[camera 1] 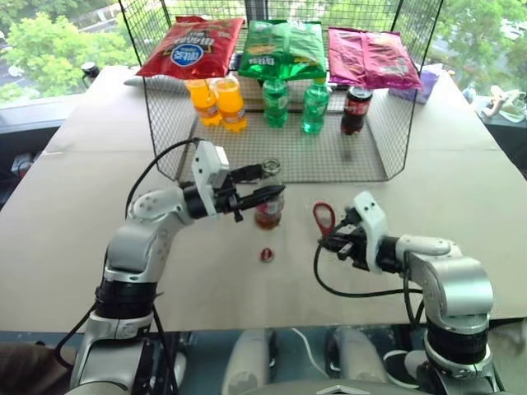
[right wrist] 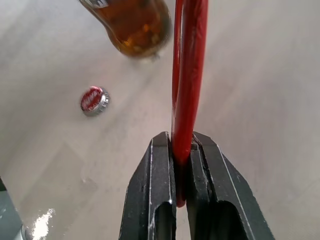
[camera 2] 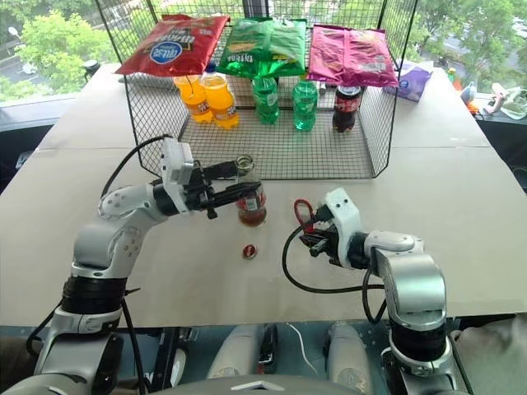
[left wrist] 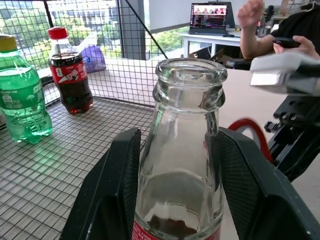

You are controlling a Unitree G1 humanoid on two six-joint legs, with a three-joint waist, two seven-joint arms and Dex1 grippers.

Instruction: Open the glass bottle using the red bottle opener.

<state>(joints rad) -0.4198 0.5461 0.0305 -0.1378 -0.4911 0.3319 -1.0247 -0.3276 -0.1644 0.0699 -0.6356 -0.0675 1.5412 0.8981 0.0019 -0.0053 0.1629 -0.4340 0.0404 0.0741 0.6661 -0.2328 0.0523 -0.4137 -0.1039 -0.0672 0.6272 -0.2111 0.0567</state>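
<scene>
Left tool (camera 1: 262,186) grasps uncapped glass bottle (camera 1: 269,200) mid-desk (camera 1: 74,214). Right tool (camera 1: 332,234) clenches red bottle opener (camera 1: 324,217) beside it. Cap (camera 1: 267,254) lies in front; wire cage (camera 1: 284,148) with soda bottles behind.

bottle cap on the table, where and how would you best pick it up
Probably by its crimped rim, coming straight down from above. The cap lies flat on the table, apart from the bottle, so its thin edge is the one part an end effector could pinch.
</scene>
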